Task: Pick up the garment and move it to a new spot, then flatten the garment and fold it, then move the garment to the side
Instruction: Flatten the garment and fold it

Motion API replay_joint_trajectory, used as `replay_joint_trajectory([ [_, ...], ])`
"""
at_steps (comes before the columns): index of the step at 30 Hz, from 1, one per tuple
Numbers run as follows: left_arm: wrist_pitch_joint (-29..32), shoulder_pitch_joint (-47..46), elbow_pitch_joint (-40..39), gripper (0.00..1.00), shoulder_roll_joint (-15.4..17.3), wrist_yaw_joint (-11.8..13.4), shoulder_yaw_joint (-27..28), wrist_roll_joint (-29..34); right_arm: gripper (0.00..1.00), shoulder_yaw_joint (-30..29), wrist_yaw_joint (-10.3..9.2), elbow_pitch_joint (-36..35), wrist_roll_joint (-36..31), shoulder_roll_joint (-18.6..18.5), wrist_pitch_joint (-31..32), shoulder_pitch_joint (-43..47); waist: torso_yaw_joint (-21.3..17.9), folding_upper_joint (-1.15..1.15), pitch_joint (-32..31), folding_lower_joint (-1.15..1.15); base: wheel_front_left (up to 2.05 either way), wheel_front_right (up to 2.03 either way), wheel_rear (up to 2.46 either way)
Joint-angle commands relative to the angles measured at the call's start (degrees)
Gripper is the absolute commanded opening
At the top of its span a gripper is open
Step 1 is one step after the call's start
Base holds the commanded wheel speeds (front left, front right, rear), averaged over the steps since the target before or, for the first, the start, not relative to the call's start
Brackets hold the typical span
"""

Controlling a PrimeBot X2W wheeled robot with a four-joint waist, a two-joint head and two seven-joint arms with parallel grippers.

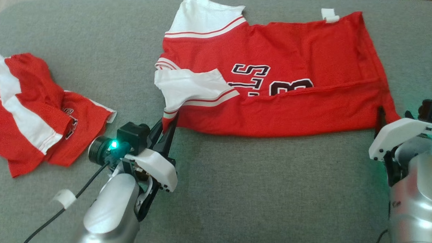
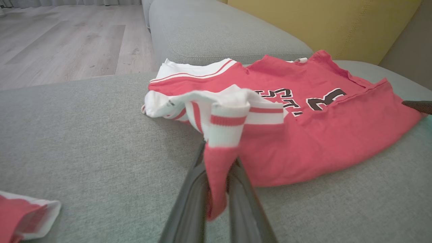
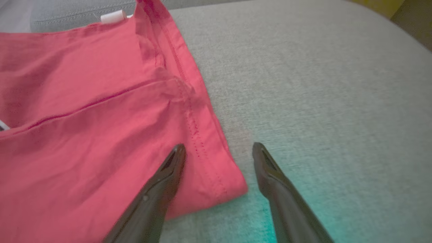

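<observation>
The garment (image 1: 275, 59) is a red jersey with white striped sleeves and dark lettering, spread partly folded on the grey couch seat (image 1: 253, 191). My left gripper (image 1: 170, 121) is shut on its near left corner, just below the white sleeve. In the left wrist view the red cloth (image 2: 303, 135) hangs pinched between the left gripper's (image 2: 219, 152) two fingers. My right gripper (image 3: 219, 146) stands open at the near right hem corner (image 3: 216, 182), one finger over the red fabric (image 3: 84, 135) and one over the bare seat. That right gripper (image 1: 381, 118) touches the hem's edge in the head view.
A second red and white garment (image 1: 33, 111) lies crumpled at the left, its edge (image 2: 23, 216) near my left arm. A black cable (image 1: 66, 202) runs along the left forearm. Wooden floor (image 2: 67, 40) lies beyond the seat, with a yellow cushion (image 2: 320, 23) behind.
</observation>
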Motion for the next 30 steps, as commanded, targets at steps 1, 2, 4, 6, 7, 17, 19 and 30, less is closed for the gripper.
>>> replay_joint_trajectory([
  [1, 0.0, -2.5, -2.1, 0.0, 0.8, 0.0, 1.0, -0.2, 1.0, 0.7, -0.04, 0.0, -0.9, -0.1, 0.8, -2.6, 0.7, 0.0, 0.6, -0.01, 0.0, 0.0, 0.0],
  [2, 0.0, -2.6, -2.1, 0.0, 0.9, -0.1, 0.9, -0.3, 1.0, 0.2, -0.04, 0.8, -1.6, -0.1, 1.3, -3.0, 0.8, 0.0, 0.8, -0.01, 0.0, 0.0, 0.0],
  [4, 0.0, -2.8, -2.2, 0.0, 1.0, -0.1, 0.7, -0.5, 1.0, -0.4, -0.04, 2.6, -2.6, -0.1, 2.2, -3.7, 0.9, 0.0, 1.0, -0.01, 0.0, 0.0, 0.0],
  [6, -0.1, -2.9, -2.1, 0.0, 1.1, -0.1, 0.6, -0.6, 1.0, -0.9, -0.04, 4.3, -3.0, -0.1, 3.2, -4.2, 1.0, 0.0, 1.0, -0.01, 0.0, 0.0, 0.0],
  [7, -0.1, -2.9, -2.1, 0.0, 1.1, 0.0, 0.6, -0.7, 0.6, -0.8, -0.04, 5.4, -3.0, -0.1, 3.7, -4.5, 1.0, 0.0, 1.0, -0.01, 0.0, 0.0, 0.0],
  [17, -0.1, -1.4, 0.1, 0.0, 2.8, 0.4, 0.9, -1.4, 0.0, 1.6, -0.04, 8.5, -2.7, -0.1, 0.3, -4.6, -1.0, 0.0, -2.5, -0.01, 0.0, 0.0, 0.0],
  [19, 0.3, -0.7, 0.8, 0.0, 3.2, 0.4, 0.9, -1.8, 0.0, 1.7, -0.04, 7.6, -3.2, -0.1, -0.2, -4.1, -1.8, 0.0, -3.8, -0.01, 0.0, 0.0, 0.0],
  [30, 3.4, 5.4, 0.5, 0.0, 6.1, 0.1, 0.2, -4.3, 0.0, 5.5, -0.04, 3.0, 1.9, -0.1, 1.4, 3.1, -4.9, 0.0, -11.2, -0.01, 0.0, 0.0, 0.0],
])
